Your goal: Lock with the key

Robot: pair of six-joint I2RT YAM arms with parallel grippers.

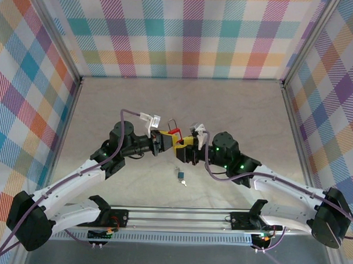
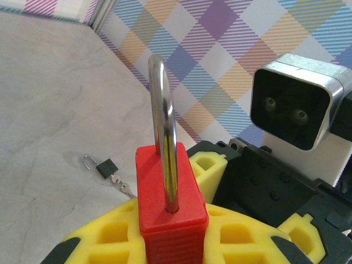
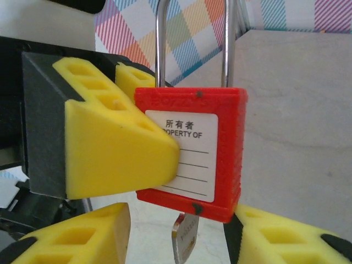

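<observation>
A red padlock (image 1: 175,133) with a steel shackle (image 2: 164,121) is held on its side above the table, and my left gripper (image 1: 164,140) is shut on its body. In the left wrist view its yellow pads (image 2: 110,236) press the red body (image 2: 170,203) from both sides. A silver key (image 3: 184,237) sticks out of the bottom of the padlock (image 3: 220,148). My right gripper (image 3: 180,226) is open, one yellow pad (image 3: 82,242) on each side of the key with gaps showing. Both shackle legs reach the top of the body.
A small black padlock (image 1: 179,175) with keys lies on the table below the grippers; it also shows in the left wrist view (image 2: 107,168). Checked walls (image 1: 186,34) close in the table on three sides. A metal rail (image 1: 179,216) runs along the near edge.
</observation>
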